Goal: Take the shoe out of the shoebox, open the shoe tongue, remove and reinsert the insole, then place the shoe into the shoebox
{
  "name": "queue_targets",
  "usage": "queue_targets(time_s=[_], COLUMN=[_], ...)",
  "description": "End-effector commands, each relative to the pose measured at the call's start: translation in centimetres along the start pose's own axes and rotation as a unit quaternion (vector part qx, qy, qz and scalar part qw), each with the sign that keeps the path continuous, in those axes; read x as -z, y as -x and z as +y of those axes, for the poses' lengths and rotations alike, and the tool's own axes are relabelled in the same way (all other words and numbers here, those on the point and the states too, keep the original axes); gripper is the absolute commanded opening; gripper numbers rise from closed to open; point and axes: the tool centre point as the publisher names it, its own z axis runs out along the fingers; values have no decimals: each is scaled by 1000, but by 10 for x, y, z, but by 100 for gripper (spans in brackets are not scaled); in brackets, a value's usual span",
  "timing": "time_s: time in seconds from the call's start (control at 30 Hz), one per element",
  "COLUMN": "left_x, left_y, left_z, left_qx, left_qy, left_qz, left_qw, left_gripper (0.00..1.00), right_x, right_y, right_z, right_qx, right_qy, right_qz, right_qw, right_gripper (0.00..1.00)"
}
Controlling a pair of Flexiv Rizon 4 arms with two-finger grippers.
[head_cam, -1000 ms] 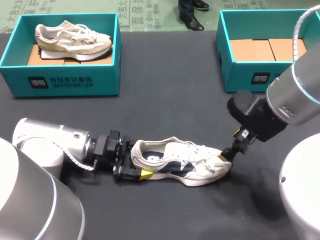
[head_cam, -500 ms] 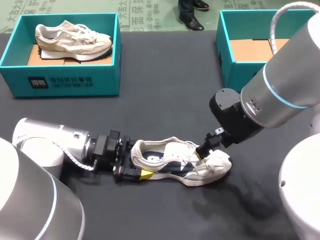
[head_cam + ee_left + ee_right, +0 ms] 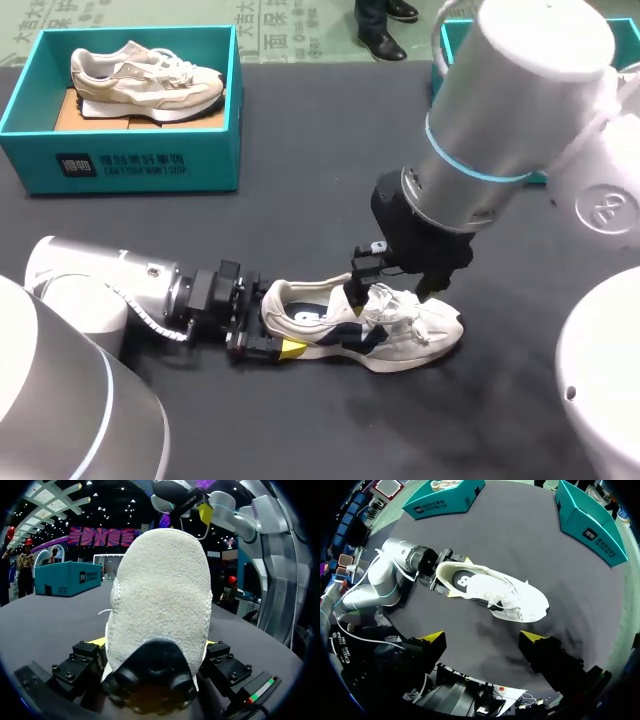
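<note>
The right arm has swung from the toe to over the laces. Its right gripper [image 3: 484, 639] hangs there, fingers spread wide, holding nothing. The left gripper [image 3: 272, 328] clamps the heel of the white shoe [image 3: 400, 335], which lies sole-down on the black table [image 3: 330, 210], well apart from the left shoebox [image 3: 135, 165] and the right shoebox [image 3: 590, 522].

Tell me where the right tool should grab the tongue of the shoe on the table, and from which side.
I'd grip the tongue by its free upper edge at the mouth of the shoe, with the right tool coming down from above. The shoe sits upright on its sole, the left tool clamps its heel, and the laces cover the tongue lower down.
</note>
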Motion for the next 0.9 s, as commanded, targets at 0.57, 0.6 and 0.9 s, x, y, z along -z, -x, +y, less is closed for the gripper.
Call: queue_targets(time_s=[0.57, 0.6, 0.9], left_x=[1, 1, 1], left_y=[-1, -1, -1], left_z=[0, 0, 0], left_qx=[0, 0, 0], left_qy=[1, 1, 1], left_qz=[-1, -1, -1], left_qw=[1000, 1000, 1000], left_gripper=[0, 0, 0], right_x=[-36, -37, -42], right_y=[-51, -51, -48], right_z=[24, 27, 30], right_qx=[-151, -156, -169], right_qy=[-45, -46, -41], right_qz=[-143, -155, -185], right_qw=[977, 974, 967], right_gripper=[100, 100, 100])
